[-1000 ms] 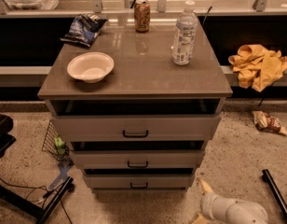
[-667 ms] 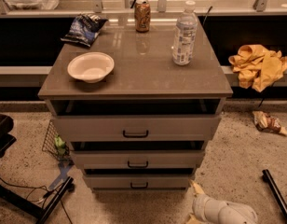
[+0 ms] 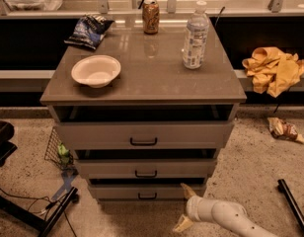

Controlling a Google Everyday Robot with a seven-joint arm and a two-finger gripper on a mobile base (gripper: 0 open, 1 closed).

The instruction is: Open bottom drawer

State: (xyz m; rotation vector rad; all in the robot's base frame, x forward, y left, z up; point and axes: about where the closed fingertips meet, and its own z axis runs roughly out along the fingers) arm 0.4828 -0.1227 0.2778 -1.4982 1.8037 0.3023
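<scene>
Hand: the hand [image 3: 185,207] is hanging low at the bottom right, in front of the cabinet's lower right corner, on the end of a white arm [image 3: 226,217] coming in from the bottom edge.
Hand state: its two tan fingers [image 3: 188,191] are standing wide apart, one pointing up, the other pointing down toward the floor, and holding nothing.
Bottom drawer: the bottom drawer [image 3: 117,192] is sitting lowest of the three grey fronts, just above the floor, its small black handle [image 3: 147,196] showing at its middle and a dark gap showing above it.
Hand and drawer: the upper finger is lying at the right end of the drawer front, to the right of the handle; contact cannot be told.
Worktop: the worktop [image 3: 142,83] is carrying a white bowl [image 3: 95,70], a dark snack bag [image 3: 89,29], a soda can [image 3: 151,17] and a water bottle [image 3: 195,36], all standing apart.
Surroundings: a yellow cloth [image 3: 273,69] is lying on the ledge to the right.
</scene>
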